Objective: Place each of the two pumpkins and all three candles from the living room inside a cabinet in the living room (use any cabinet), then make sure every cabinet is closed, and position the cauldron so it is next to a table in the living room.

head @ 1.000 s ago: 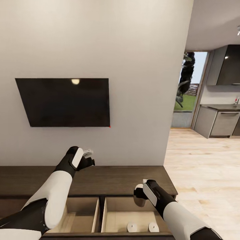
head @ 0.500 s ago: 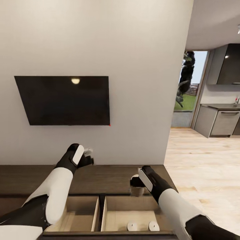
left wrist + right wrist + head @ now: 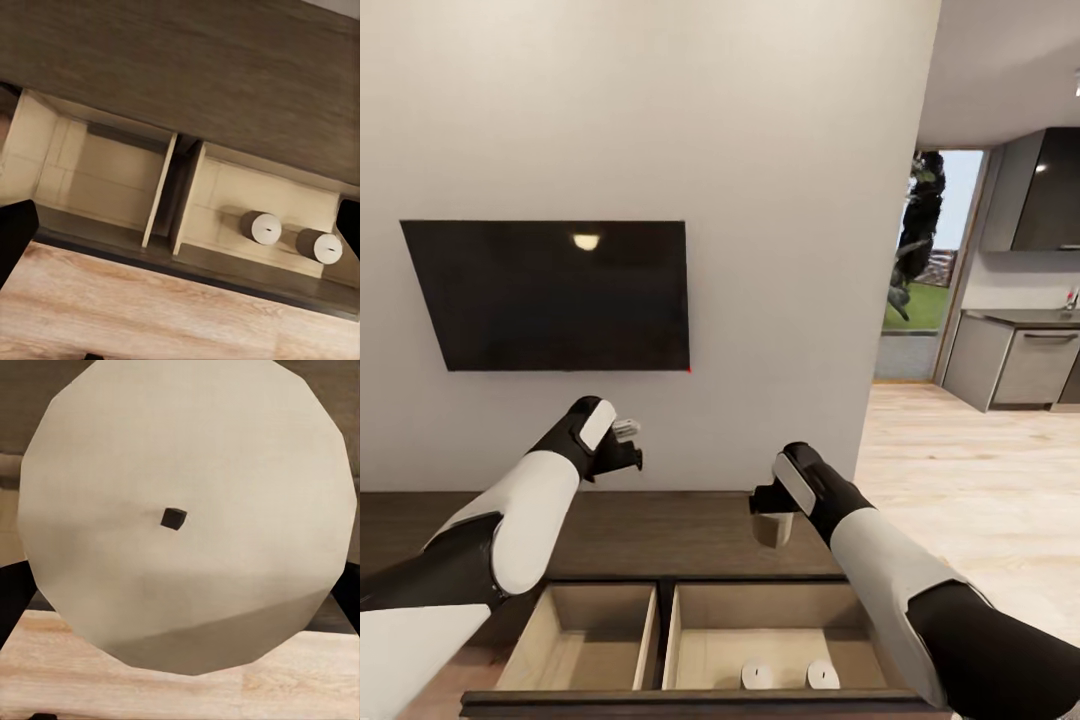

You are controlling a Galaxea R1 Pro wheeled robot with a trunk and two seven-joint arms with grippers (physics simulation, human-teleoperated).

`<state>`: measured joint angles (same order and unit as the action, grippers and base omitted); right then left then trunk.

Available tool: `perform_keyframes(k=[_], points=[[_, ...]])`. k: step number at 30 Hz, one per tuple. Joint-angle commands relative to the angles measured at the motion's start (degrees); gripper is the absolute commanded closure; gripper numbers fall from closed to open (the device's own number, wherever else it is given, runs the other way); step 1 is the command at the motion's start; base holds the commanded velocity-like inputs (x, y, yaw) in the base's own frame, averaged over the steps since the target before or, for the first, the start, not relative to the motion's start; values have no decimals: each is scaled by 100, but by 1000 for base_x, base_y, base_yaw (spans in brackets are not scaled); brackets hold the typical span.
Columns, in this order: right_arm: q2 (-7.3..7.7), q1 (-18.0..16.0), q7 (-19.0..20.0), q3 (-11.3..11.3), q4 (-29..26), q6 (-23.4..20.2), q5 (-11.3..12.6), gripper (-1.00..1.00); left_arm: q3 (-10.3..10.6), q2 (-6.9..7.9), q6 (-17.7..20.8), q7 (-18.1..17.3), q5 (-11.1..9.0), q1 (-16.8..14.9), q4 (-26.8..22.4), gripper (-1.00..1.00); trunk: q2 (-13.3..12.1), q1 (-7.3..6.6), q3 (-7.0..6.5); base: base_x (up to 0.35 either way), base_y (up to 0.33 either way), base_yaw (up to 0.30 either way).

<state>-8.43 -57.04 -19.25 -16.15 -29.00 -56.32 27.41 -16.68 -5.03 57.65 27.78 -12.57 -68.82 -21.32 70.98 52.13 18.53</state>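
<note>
A short grey stubby candle is sitting clamped in the right gripper, above the low dark-brown wooden cabinet. Two more grey candles are lying in its open pale drawer, at 6 o'clock. The left gripper is hanging empty; I cannot tell its opening.

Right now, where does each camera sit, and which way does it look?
Head view: high on the robot, facing the long dark-brown wooden cabinet and wall; both arms show, the right gripper holding a grey stubby candle.
Left wrist view: looks down into the open pale tan drawers; dark fingertips at the edges.
Right wrist view: close on the held candle's flat end.
Shared: head and left wrist views both show two candles in one drawer.
</note>
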Motion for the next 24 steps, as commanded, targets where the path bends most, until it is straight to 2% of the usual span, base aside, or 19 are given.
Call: perform_keyframes(k=[1, 3, 7, 10, 13, 15, 17, 24], points=[[1, -8, -48, -30, 4, -11, 65, 100, -29, 5, 9, 60, -76, -10, -7, -100, 46, 23, 26, 0, 0, 0], [-13, -15, -41, -29, 85, 7, 99, 100, -196, 54, 7, 55, -205, -27, -17, -100, 127, 67, 62, 0, 0, 0], [-39, -17, -33, -35, 146, 20, 130, 100, -385, 140, 6, 53, -316, -33, -32, -100, 287, 155, 134, 0, 0, 0], [-111, -18, -25, -22, 178, 27, 149, 100, -435, 165, 2, 52, -346, -34, -42, -100, 407, 221, 187, 0, 0, 0], [-157, -18, -20, -25, 447, 48, 370, 100, -457, 174, 1, 52, -357, -35, -45, -100, 528, 286, 241, 0, 0, 0], [-157, -18, -18, -32, 704, 166, 588, 100, -468, 176, 0, 52, -359, -35, -43, -100, 608, 330, 277, 0, 0, 0], [-157, -18, -14, -40, 918, 349, 683, 100, -475, 174, 0, 52, -360, -35, -42, -100, 688, 374, 313, 0, 0, 0], [-157, -10, 5, -43, 1166, 673, 736, 100, -476, 169, -6, 52, -354, -35, -39, -100, 969, 528, 439, 0, 0, 0]])
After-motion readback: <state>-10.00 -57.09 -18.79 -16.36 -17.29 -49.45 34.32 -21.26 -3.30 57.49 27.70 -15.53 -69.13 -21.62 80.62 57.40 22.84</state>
